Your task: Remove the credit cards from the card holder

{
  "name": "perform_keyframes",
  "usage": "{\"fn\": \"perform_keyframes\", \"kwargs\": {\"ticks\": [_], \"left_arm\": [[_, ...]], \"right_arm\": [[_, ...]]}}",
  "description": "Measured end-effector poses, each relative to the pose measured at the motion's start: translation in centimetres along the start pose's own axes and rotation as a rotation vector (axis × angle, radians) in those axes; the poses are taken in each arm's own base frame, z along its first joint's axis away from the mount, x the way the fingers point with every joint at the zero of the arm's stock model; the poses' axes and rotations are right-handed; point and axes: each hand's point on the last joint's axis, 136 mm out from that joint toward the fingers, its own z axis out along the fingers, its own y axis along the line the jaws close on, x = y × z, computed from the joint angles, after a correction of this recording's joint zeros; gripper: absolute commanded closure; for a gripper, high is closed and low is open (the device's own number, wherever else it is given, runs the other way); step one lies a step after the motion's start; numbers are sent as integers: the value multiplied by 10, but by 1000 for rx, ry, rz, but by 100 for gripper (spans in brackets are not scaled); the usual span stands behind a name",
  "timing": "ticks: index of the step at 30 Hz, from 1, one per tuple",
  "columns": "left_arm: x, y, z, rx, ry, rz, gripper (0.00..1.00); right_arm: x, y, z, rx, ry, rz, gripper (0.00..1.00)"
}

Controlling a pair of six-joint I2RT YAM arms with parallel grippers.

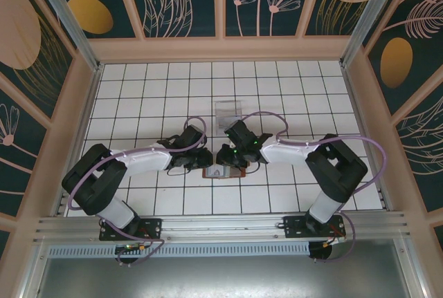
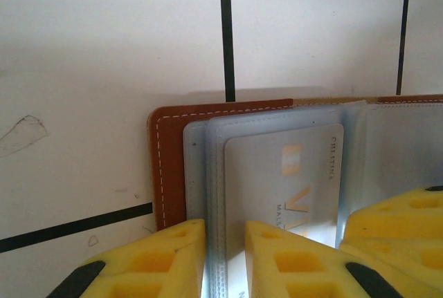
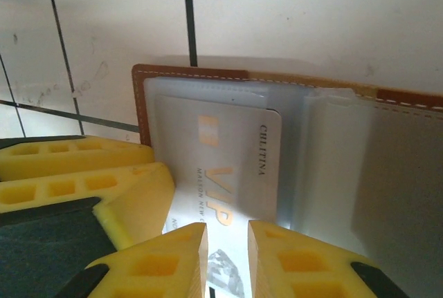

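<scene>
The brown leather card holder point(image 1: 225, 173) lies open on the tiled table, its leather edge point(image 2: 169, 166) point(image 3: 140, 104) framing grey-blue clear pockets. A white credit card point(image 2: 277, 173) point(image 3: 228, 153) with gold VIP lettering sits partly slid out of a pocket. My left gripper point(image 2: 225, 256) point(image 1: 210, 162) is slightly open above the edge of the clear pocket sleeve. My right gripper point(image 3: 227, 260) point(image 1: 232, 165) has its jaws drawn close, with the card's free end running between them. The other cards are hidden.
A clear acrylic stand point(image 1: 228, 111) stands on the tiles just behind the two grippers. The two grippers almost touch over the holder: the right one's yellow fingers point(image 2: 394, 229) show beside the left one's, and the left one's fingers point(image 3: 76, 173) beside the right one's.
</scene>
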Motion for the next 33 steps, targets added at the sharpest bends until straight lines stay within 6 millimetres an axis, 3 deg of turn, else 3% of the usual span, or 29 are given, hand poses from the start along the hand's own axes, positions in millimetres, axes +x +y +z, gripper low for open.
{"fn": "perform_keyframes", "kwargs": {"ticks": [22,33], "left_arm": [[0,1,0,-6,-4,3,73],[0,2,0,-15,-6,3,76]], "right_arm": [[3,-13,5,37,9,-12,77],[0,-8,-10,37,-21,-16,77]]}}
